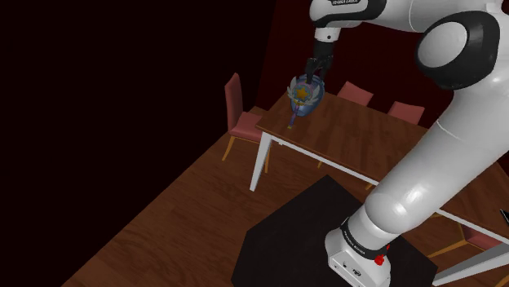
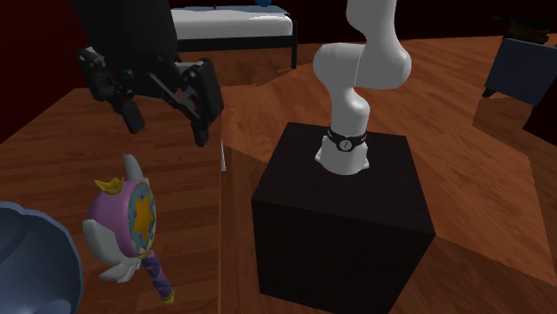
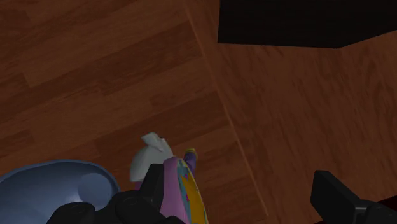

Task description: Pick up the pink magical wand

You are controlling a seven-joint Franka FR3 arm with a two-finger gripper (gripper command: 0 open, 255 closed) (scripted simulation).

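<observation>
The pink wand (image 2: 134, 218) has a round head with a yellow star, white wings and a purple handle. It stands tilted on the wooden table (image 2: 54, 152), right beside a blue bowl (image 2: 31, 259). My black gripper (image 2: 168, 129) hangs open above it without touching it. From the shoulder view the gripper (image 1: 313, 75) is just over the wand (image 1: 303, 96) near the table's far corner. In the wrist view the wand (image 3: 181, 191) sits between the fingers, close against one finger (image 3: 151, 183) and far from the other. The gripper (image 3: 242, 191) holds nothing.
The table edge (image 3: 222, 108) runs close to the wand, with wooden floor beyond it. The black stand (image 2: 339, 223) sits on that floor. Pink chairs (image 1: 241, 110) surround the table (image 1: 359, 139). A bed (image 2: 232, 22) stands far back.
</observation>
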